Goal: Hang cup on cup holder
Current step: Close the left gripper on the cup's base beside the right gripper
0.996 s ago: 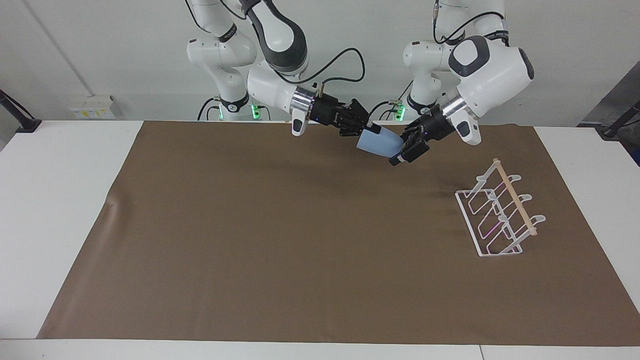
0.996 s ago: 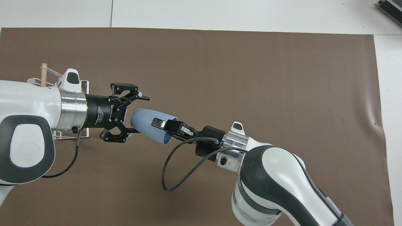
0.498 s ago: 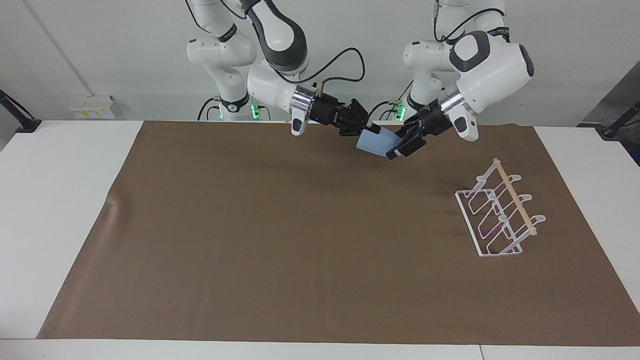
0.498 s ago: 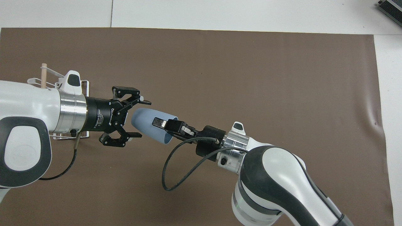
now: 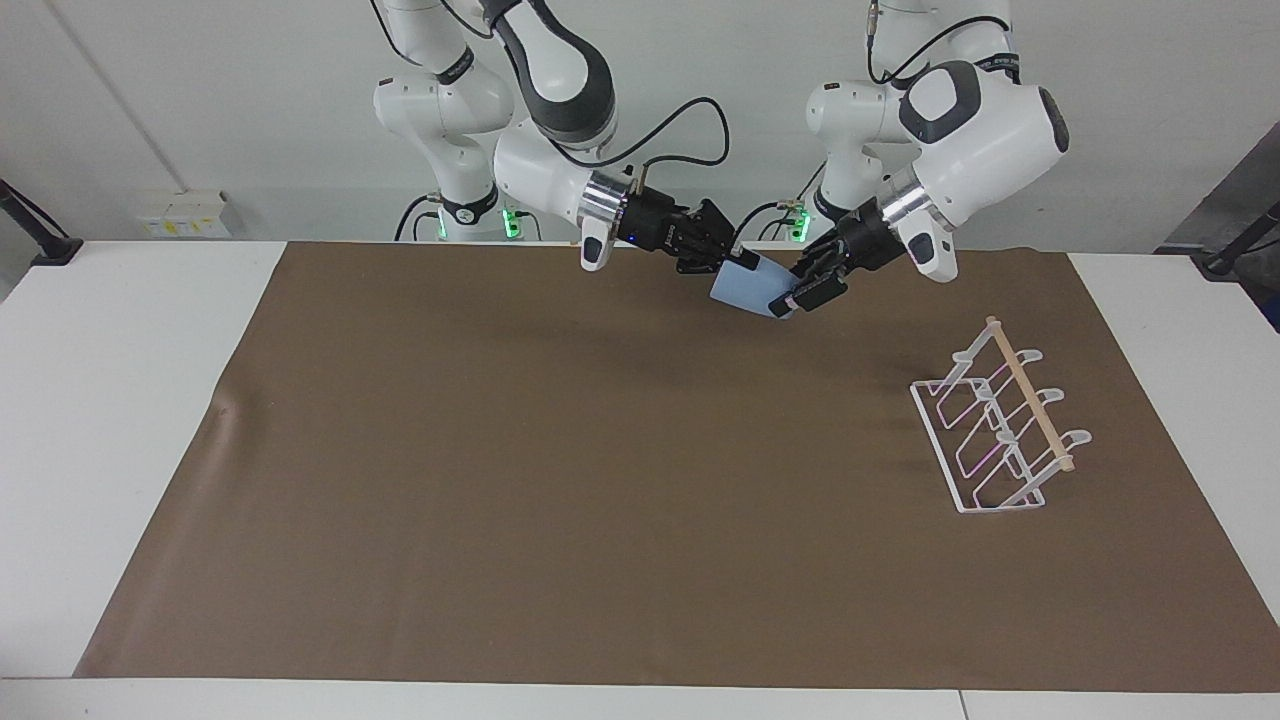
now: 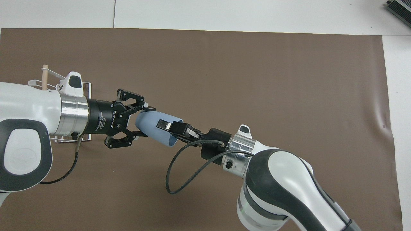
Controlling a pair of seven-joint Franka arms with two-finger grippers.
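Two white robot arms meet in mid-air over the part of a brown mat nearest the robots, passing a cup between them. The mat covers most of a white worktop.

The cup, a small pale blue tumbler with no handle, is held off the mat, tipped on its side, between the two grippers. The right gripper is clamped on the cup's rim, one finger inside the mouth and one outside. The left gripper is closed around the cup's narrow base end, its fingertips pressing the wall on either side. So both grippers grasp the cup at once.

The cup holder, a small white wire rack with looped prongs and a pale wooden rod along its top, stands on the mat toward the left arm's end of the worktop, well apart from the cup and with nothing on it.

The step in hand looks like a handover from the right arm to the left. Next, the right gripper would likely need to release the rim and draw clear, so the left arm can carry the cup to the holder and slip it mouth-down over a prong.
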